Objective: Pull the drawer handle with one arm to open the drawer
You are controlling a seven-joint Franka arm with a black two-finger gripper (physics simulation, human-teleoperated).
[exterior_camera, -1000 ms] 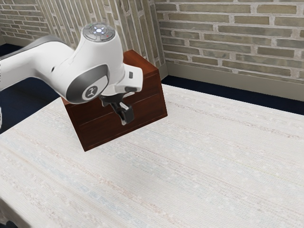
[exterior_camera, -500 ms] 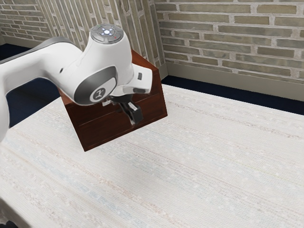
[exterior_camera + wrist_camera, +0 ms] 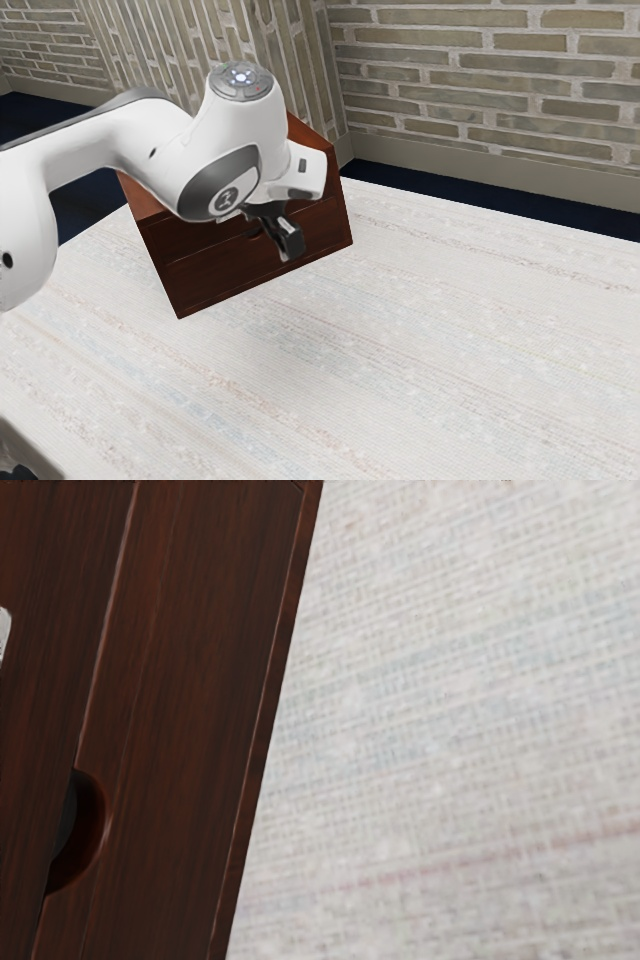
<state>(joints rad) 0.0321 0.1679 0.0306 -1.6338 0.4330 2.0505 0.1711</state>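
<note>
Now at the drawer front: gripper [image 3: 286,240] up against the dark wooden drawer box [image 3: 215,270], arm [image 3: 100,160] reaching in from the exterior view's left.

Box stands on the pale woven table [image 3: 430,330], at its far side toward the exterior view's left, below the brick wall [image 3: 480,70]. Hand is low and close to the front panel, presumably where the handle sits, so a straight pull toward the near side can follow. Gripper wide or narrow: cannot tell. Panels look flush, so I judge the drawer not yet drawn. Wrist view: wood grain, a seam, and a rounded dark notch [image 3: 78,830] beside the table cloth [image 3: 450,730]. No readable writing; the small emblem on the grey joint cap [image 3: 225,197] is illegible.
</note>
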